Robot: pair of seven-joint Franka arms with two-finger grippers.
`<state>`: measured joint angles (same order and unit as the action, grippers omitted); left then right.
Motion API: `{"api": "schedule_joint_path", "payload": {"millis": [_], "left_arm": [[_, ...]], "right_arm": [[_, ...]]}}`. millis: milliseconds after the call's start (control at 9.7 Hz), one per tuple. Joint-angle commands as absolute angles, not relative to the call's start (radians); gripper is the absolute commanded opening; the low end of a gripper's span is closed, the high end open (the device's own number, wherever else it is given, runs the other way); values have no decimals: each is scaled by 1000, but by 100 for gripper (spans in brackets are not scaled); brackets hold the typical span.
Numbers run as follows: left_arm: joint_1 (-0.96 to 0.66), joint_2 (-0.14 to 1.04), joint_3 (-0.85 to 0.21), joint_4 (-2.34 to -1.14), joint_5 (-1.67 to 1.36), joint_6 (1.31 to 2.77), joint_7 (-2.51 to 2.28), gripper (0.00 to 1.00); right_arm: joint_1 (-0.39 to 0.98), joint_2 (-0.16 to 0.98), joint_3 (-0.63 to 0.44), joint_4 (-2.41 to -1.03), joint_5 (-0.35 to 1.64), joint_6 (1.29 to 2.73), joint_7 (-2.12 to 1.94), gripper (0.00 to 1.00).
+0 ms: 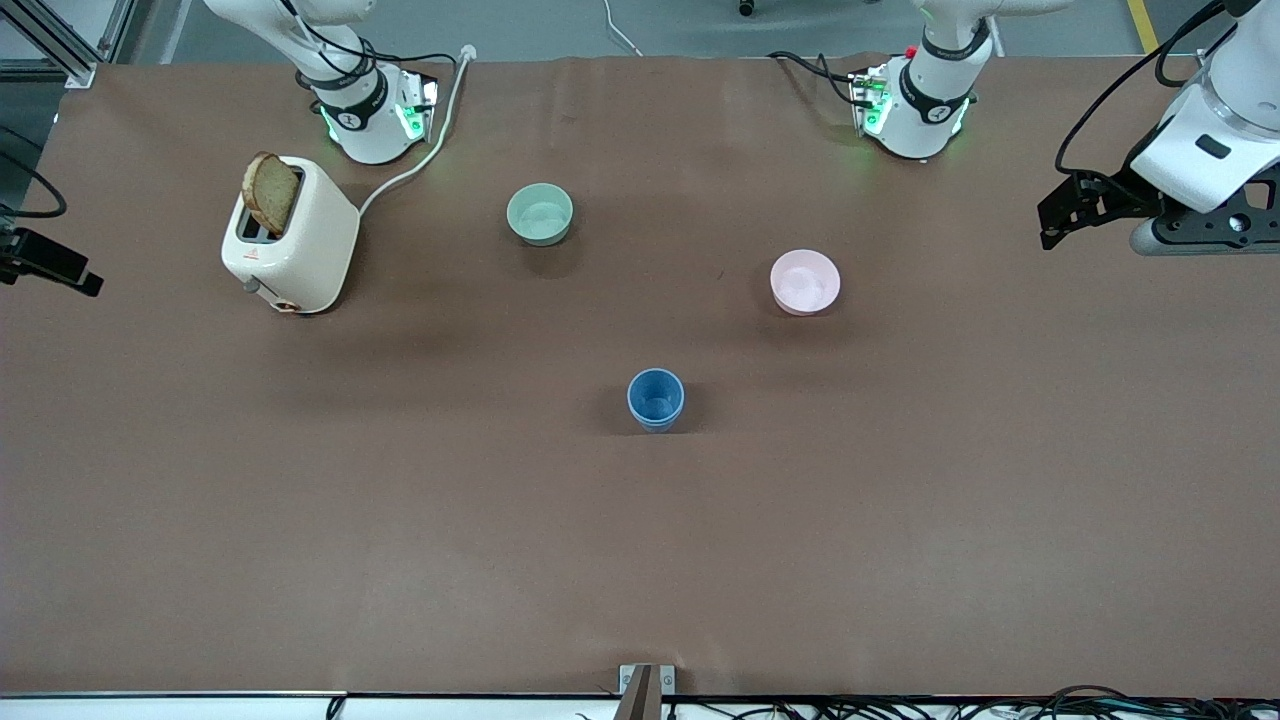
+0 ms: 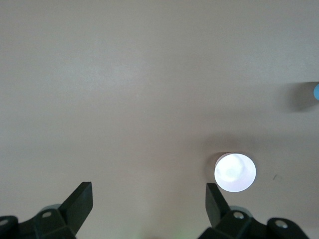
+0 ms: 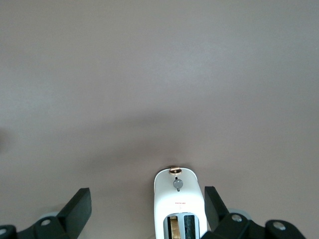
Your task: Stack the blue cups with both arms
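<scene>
Brown matte covering spreads over the whole table, and on it only one blue cup shape shows: a blue cup standing upright near the middle, nearer to the front camera than both bowls. Whether a second cup sits nested inside it I cannot tell from above.

My left gripper hangs high over the left arm's end of the table, fingers spread wide with nothing between them. Its wrist view shows the pink bowl below and just a sliver of the blue cup at the picture's edge, so the cup lies well apart from this gripper, toward the table's middle.

My right gripper is raised over the right arm's end of the table, above the white toaster, jaws likewise spread and empty. In the front view only a dark part of it shows at the edge. The toaster has a slice of toast sticking up from a slot. The mint-green bowl sits between the toaster and the pink bowl, farther from the front camera than the cup.
</scene>
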<state>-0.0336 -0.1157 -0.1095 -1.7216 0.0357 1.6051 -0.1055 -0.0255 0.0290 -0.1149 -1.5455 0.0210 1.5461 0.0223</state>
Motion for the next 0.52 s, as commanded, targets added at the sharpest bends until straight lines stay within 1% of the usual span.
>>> {"api": "schedule_joint_path", "payload": {"millis": [0, 412], "left_arm": [[-31, -91, -109, -1704, 29, 1589, -94, 100], [-37, -78, -109, -1693, 14, 1589, -91, 100]], "right_arm": [[-29, -9, -97, -1577, 8, 1554, 17, 100], [-41, -8, -75, -1572, 8, 1540, 17, 100]]}}
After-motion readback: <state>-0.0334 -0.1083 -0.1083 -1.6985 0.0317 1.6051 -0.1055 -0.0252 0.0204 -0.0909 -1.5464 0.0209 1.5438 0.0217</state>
